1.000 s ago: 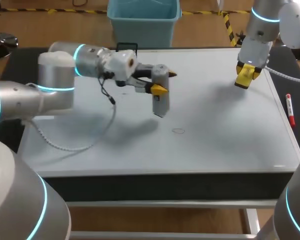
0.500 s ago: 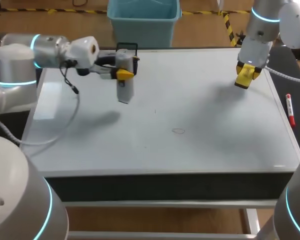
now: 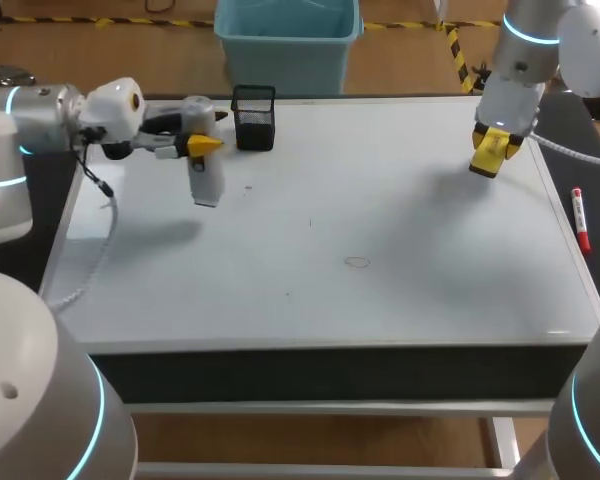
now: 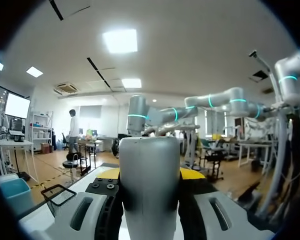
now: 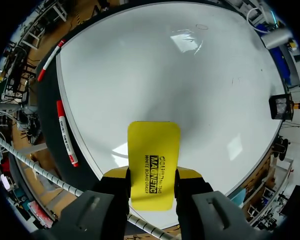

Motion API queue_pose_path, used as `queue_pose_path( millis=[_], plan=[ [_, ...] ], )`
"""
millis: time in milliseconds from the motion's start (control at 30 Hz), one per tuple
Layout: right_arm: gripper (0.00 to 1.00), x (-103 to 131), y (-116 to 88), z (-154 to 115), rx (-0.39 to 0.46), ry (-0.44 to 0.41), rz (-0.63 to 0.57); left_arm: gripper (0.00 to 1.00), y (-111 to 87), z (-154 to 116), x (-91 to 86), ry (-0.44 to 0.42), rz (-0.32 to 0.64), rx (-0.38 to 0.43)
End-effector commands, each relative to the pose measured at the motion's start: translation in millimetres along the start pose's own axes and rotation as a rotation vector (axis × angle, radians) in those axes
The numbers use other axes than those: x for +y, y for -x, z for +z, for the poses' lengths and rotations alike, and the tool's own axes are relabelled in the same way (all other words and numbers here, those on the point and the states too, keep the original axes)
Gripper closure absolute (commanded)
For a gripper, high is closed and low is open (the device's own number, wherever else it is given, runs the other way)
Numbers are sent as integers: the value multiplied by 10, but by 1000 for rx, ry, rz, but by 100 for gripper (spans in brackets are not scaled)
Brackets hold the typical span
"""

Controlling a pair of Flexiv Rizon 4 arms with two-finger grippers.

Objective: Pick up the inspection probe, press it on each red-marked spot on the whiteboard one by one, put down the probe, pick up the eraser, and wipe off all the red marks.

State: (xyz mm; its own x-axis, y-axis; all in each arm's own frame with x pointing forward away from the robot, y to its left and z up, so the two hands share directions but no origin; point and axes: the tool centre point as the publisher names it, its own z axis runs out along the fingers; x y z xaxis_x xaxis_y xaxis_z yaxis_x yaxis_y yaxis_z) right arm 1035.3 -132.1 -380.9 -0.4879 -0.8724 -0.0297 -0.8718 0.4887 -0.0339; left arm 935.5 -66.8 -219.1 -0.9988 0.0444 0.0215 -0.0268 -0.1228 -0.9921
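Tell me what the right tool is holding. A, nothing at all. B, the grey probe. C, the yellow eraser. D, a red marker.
C: the yellow eraser is clamped between both fingers of the right tool, while the grey probe is in the left tool.
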Motion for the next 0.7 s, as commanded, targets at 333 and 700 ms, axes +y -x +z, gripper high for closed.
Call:
queue_pose_path(
  millis=[333,700],
  plan=[
    [100,-11,-2,-9,3,0,-2,100,102,-330,-120,-22,59,-9],
    [100,-11,-2,-9,3,0,-2,100,126,-387,-144,0,59,-11]
  ],
)
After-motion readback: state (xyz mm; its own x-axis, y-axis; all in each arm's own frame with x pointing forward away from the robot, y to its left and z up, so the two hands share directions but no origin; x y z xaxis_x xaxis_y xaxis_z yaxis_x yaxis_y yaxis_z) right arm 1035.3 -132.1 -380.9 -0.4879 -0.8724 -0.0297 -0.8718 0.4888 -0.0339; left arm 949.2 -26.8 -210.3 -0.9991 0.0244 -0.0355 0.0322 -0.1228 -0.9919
